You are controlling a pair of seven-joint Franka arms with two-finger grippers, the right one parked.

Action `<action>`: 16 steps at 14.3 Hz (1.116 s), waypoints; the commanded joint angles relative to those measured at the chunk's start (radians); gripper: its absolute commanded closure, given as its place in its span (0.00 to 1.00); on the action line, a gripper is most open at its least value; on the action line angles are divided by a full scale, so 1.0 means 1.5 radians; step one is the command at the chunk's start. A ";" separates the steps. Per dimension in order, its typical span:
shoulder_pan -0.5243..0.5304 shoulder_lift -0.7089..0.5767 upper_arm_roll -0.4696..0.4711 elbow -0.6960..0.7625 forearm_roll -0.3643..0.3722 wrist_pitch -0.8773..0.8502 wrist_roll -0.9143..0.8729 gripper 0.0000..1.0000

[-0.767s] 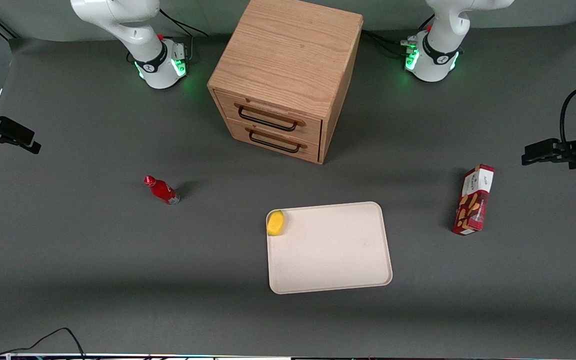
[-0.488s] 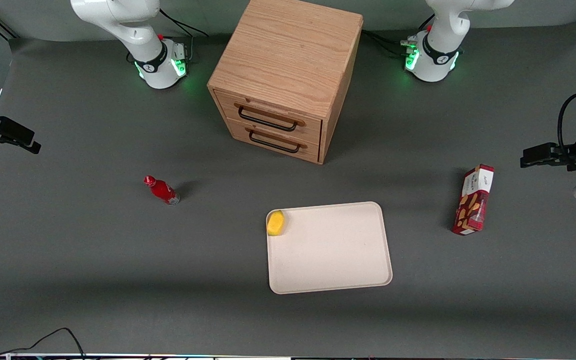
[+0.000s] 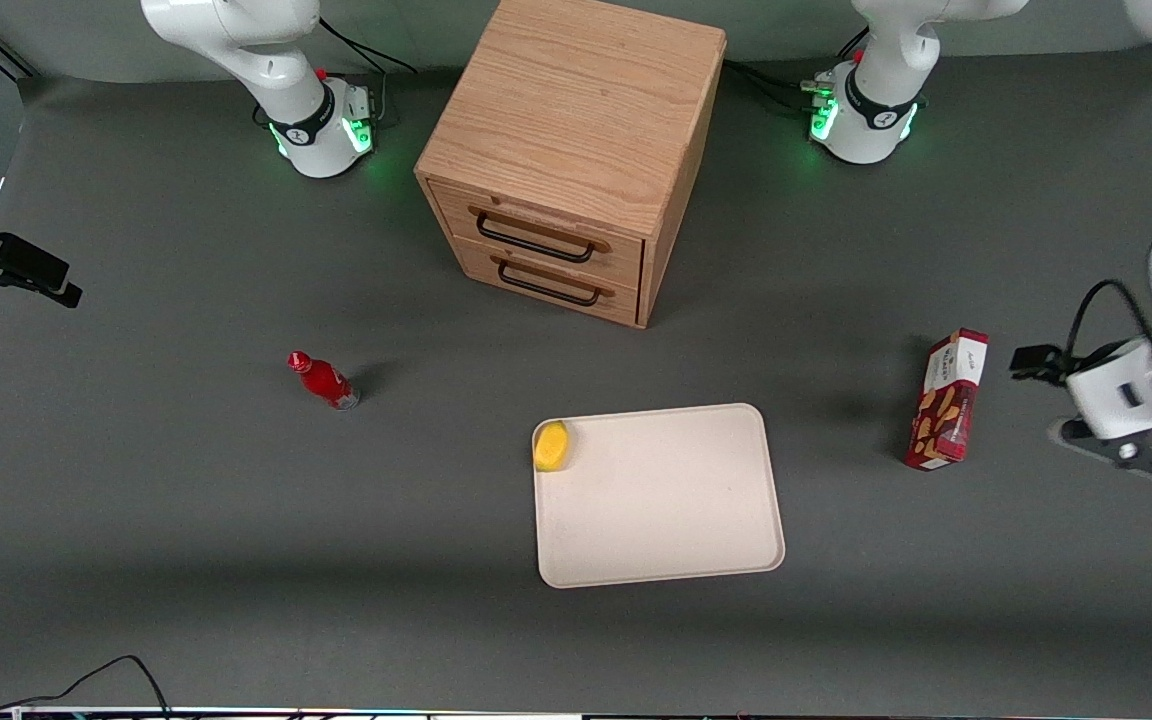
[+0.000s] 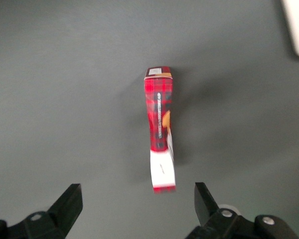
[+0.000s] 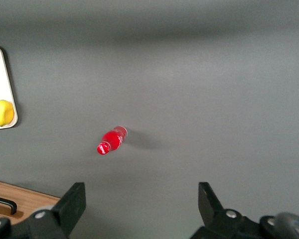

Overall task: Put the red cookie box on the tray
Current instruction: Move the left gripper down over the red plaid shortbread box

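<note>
Black two-finger gripper: spread wide, holding nothing, poised over bare table. Slim dark-red cardboard cookie box stands at its twelve o'clock, long axis running straight away; cream-white rectangular tray lies well apart.

The arms are white with black bands and green lights at the bases. The gripper has black fingers, maybe with small silver screws.

red cookie box dark red (plaid) | tray cream | hand black
</note>
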 commanded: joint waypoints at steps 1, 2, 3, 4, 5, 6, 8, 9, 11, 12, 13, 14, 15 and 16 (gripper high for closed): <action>-0.002 -0.033 0.005 -0.173 -0.017 0.162 0.035 0.00; -0.003 -0.034 0.005 -0.217 -0.019 0.214 0.034 0.00; -0.003 -0.035 0.005 -0.258 -0.029 0.274 0.032 0.00; -0.004 -0.034 0.005 -0.301 -0.051 0.339 0.024 0.21; -0.004 -0.034 0.005 -0.342 -0.075 0.409 0.011 0.80; -0.003 -0.032 0.005 -0.367 -0.079 0.457 0.010 1.00; -0.004 -0.034 0.005 -0.367 -0.082 0.455 0.006 1.00; -0.004 -0.038 0.005 -0.361 -0.082 0.446 0.005 1.00; -0.004 -0.049 0.005 -0.337 -0.084 0.411 0.001 1.00; -0.004 -0.059 0.005 -0.312 -0.083 0.373 -0.008 1.00; -0.005 -0.073 0.005 -0.275 -0.084 0.312 -0.026 1.00; -0.007 -0.086 0.003 -0.222 -0.083 0.231 -0.055 1.00; -0.010 -0.092 -0.002 -0.160 -0.082 0.142 -0.092 1.00; -0.011 -0.092 -0.018 -0.080 -0.076 0.057 -0.135 1.00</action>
